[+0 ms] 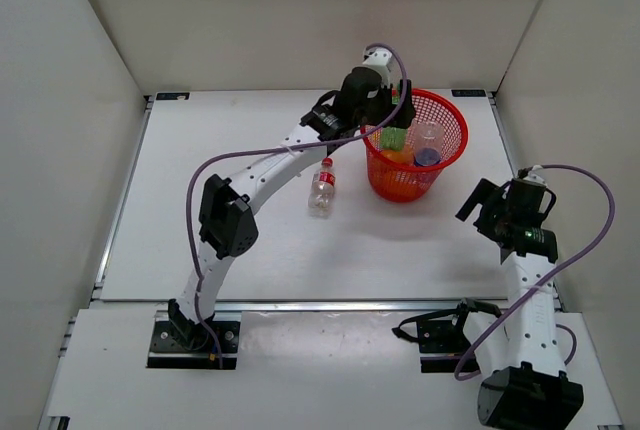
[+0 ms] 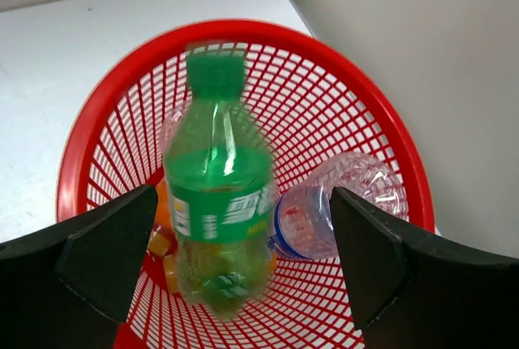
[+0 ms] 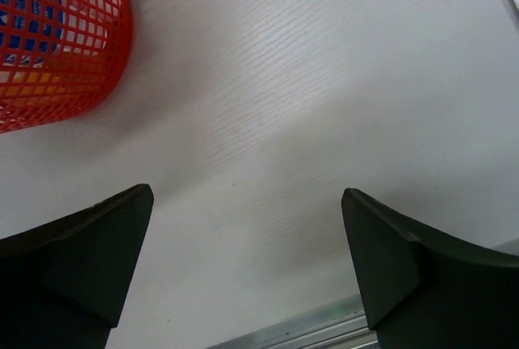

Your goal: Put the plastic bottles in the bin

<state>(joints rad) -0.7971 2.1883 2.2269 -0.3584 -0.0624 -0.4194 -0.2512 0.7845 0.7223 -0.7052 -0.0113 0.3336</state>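
The red mesh bin [image 1: 455, 120] stands at the back right of the table. My left gripper [image 1: 385, 110] hangs over its back-left rim, jaws wide open. In the left wrist view the green bottle [image 2: 219, 203] is blurred and upright between my open fingers [image 2: 240, 193], touching neither, over the bin [image 2: 243, 28]. A clear blue-labelled bottle [image 2: 324, 211] and an orange bottle [image 2: 166, 239] lie inside. The clear red-capped bottle [image 1: 322, 188] lies on the table left of the bin. My right gripper [image 1: 487, 205] is open and empty, right of the bin.
White walls close in the table on the left, back and right. The right wrist view shows bare table under my right gripper [image 3: 246, 195], the bin's wall [image 3: 73, 65] at upper left and the table's metal edge rail [image 3: 324, 329] below.
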